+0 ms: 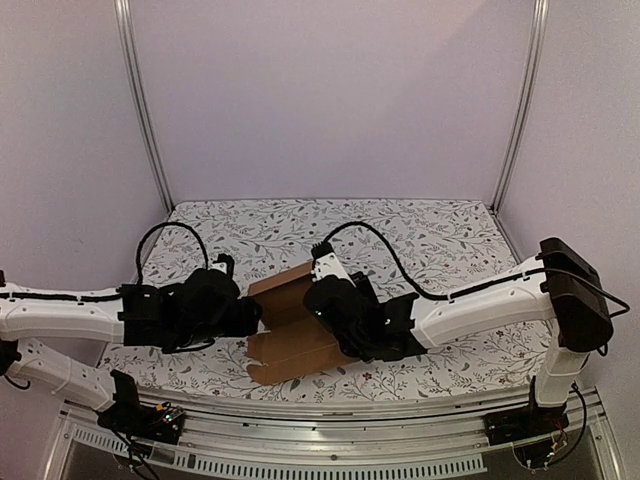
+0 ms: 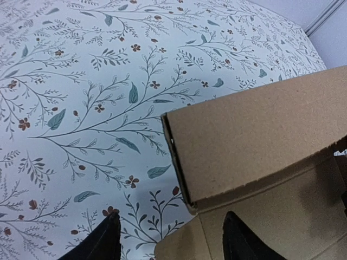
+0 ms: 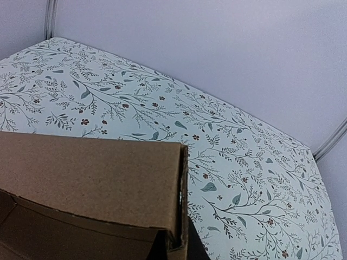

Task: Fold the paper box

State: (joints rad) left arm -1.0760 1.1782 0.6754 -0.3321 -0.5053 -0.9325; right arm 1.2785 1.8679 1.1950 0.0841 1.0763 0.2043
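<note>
Although one long wall already stands upright, the paper box (image 1: 300, 345) is only partly folded: it lies as a creased brown sheet near the middle of the tabletop's (image 1: 430, 235) near edge, with that wall raised along its far side and the base panel and near flaps flat on the floral cloth. By my reading the job is in its early half, since the opposite wall, the end flaps and any tucking are all left to do. The left gripper (image 1: 243, 318) is released at the sheet's left end; its wrist view shows the two dark fingers (image 2: 103, 241) spread apart with the cardboard's corner between them, neither one pressing it. The right gripper (image 1: 320, 305) is clenched at the right end of the raised wall and appears to pinch its edge, holding it up. Nothing else lies on the cloth near the box. Black cables (image 1: 165, 232) loop from each arm above the surface, and both arms crowd the sheet, so each could get in the other's way when the near side is folded.
</note>
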